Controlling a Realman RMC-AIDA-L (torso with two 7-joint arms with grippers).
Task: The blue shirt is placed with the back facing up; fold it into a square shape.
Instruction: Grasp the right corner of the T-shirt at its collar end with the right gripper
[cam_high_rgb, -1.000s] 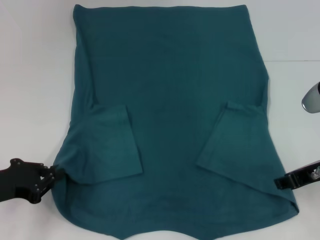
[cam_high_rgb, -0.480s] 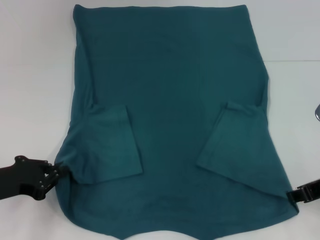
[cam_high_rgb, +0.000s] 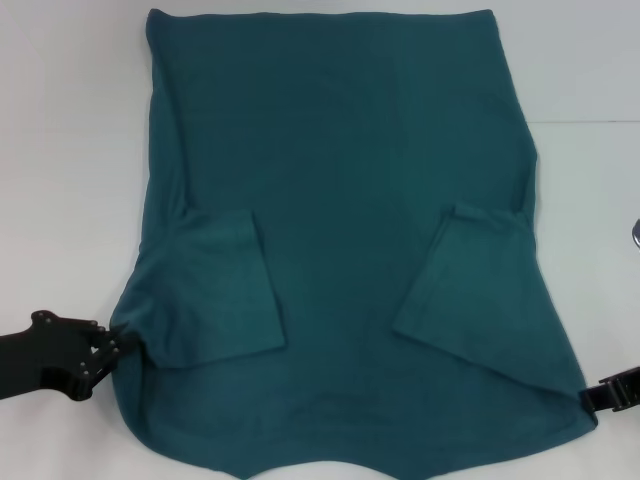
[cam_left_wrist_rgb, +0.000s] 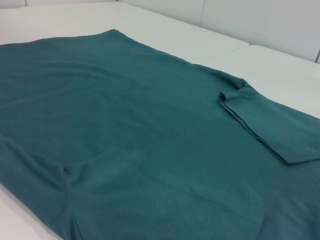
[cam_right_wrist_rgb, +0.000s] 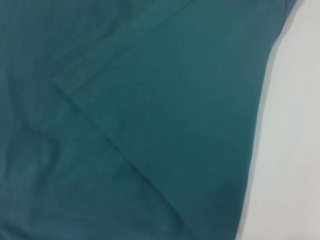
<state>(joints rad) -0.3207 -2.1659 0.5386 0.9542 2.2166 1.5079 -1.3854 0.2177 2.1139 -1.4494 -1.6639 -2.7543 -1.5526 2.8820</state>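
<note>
Teal-blue knit fabric fills most of the head view: the blue shirt (cam_high_rgb: 340, 240) is spread flat on the white table (cam_high_rgb: 70, 150), with both short sleeves folded inward onto the body, and its near edge is just inside the frame.

The left gripper (cam_high_rgb: 108, 345) is seen at the shirt's left edge, level with the folded left sleeve, its black tips touching the bunched cloth there. Cloth is pinched between the fingers, where the tips meet the dark fabric.

The right gripper (cam_high_rgb: 600, 392) is found at the shirt's lower right corner, largely cut off by the frame, so only a black stub touching the cloth's edge is shown. It is partly open; whether anything is held cannot be told.

In both wrist views only cloth and table are shown; neither arm's own fingers appear.
</note>
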